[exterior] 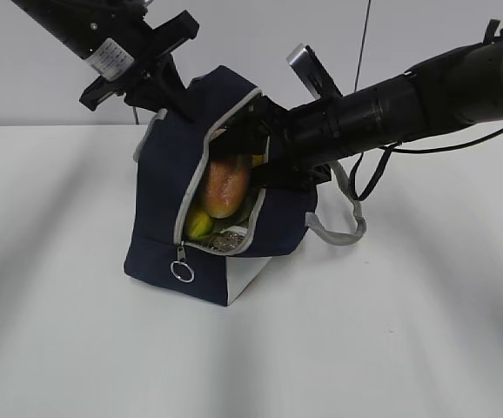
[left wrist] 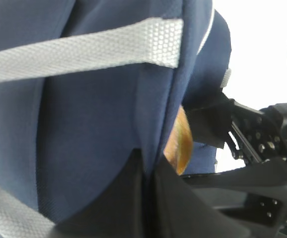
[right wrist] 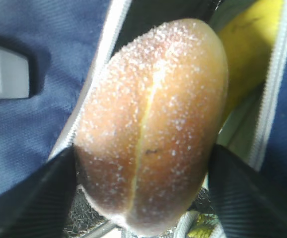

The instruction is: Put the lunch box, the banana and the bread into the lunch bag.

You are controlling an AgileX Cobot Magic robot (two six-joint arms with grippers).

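The right gripper [right wrist: 146, 198] stands at the mouth of the lunch bag [exterior: 160, 192], its two dark fingers [right wrist: 29, 198] on either side of the bread [right wrist: 151, 129]. They lie against or just beside the crust; I cannot tell whether they pinch it or have let it go.

The bread lies in the bag's opening. In the exterior view its long axis runs from about 7 o'clock to 1 o'clock, and the pale slash follows this axis. It is probably light and soft, with a sugared crust that may crumble, so I would hold it gently across the short width, at the middle.

The banana [exterior: 198, 224] is behind and under the bread, already inside; its yellow body shows at 7 o'clock of the bread and again near 1 o'clock. It is likely soft and bruises easily. The lunch box I cannot see clearly.

Farther back, the left gripper [left wrist: 146, 198] is pressed together on the navy fabric of the bag, near a grey strap [left wrist: 84, 49], and holds the bag tilted on the bench [exterior: 391, 348].
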